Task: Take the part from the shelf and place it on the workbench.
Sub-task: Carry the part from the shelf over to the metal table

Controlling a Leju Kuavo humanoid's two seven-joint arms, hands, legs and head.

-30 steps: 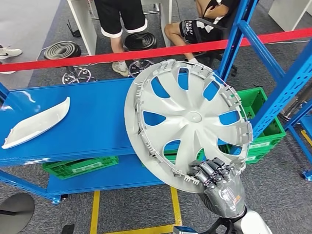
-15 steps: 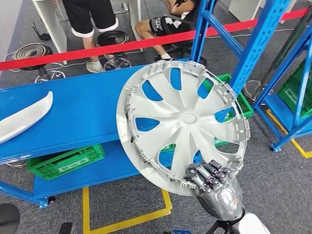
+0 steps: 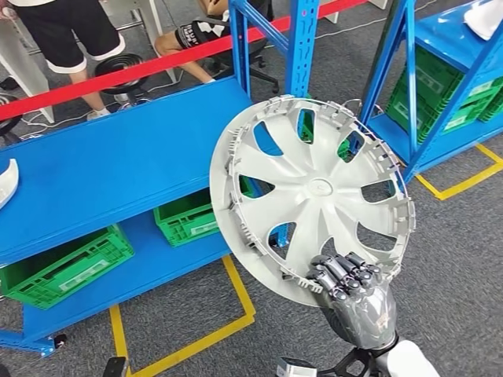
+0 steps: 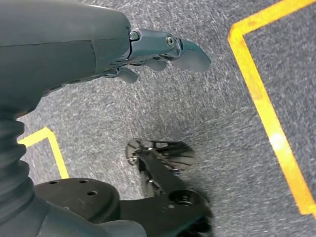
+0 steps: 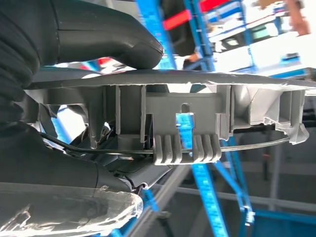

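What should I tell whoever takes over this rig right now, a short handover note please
Right hand: grips the grey wheel cover by its lower rim, holding it up tilted in front of the blue shelf.
Left hand: holds nothing, hanging over the grey floor.
Done: the wheel cover is off the shelf and carried in the air.
Left: take it to the workbench and set it down. People sit and stand behind the red barrier tape, so mind the path.

We stand on grey carpet [image 3: 463, 259] marked with yellow tape lines [image 3: 196, 342]. Around us are blue steel shelves [image 3: 112, 165] holding green crates [image 3: 65, 267], with a red barrier tape [image 3: 119, 72] behind them.
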